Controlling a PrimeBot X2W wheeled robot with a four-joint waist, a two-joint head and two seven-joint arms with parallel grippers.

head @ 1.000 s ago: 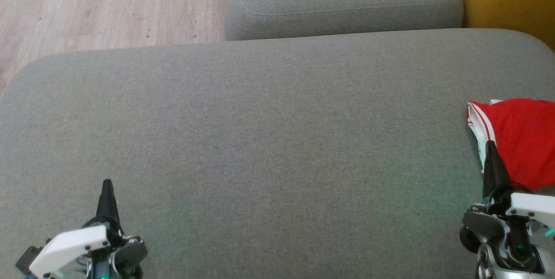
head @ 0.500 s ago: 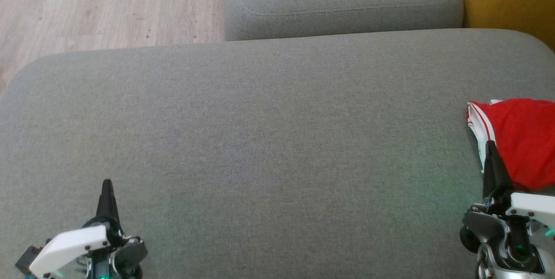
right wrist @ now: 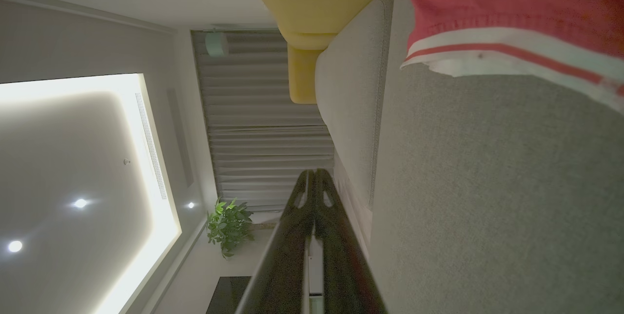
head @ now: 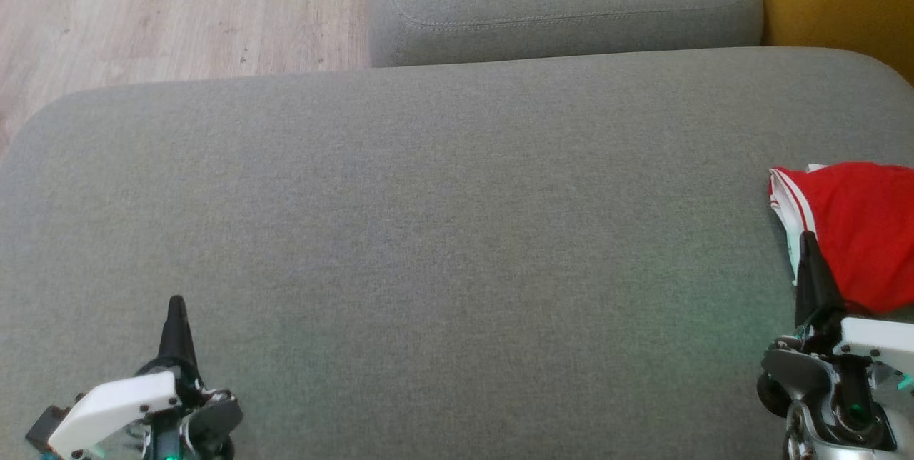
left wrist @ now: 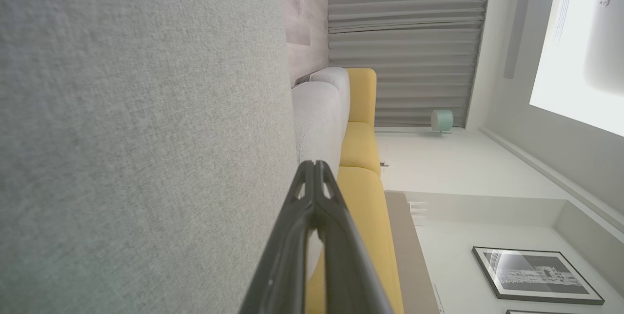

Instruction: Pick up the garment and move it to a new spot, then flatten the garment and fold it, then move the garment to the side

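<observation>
No readable text, labels, brand marks or numbers in any view. The garment (head: 857, 231) shows plain red fabric with a white striped edge and no legible print. The framed print (left wrist: 536, 275) on the wall is too small and blurred to make out any lettering.
</observation>
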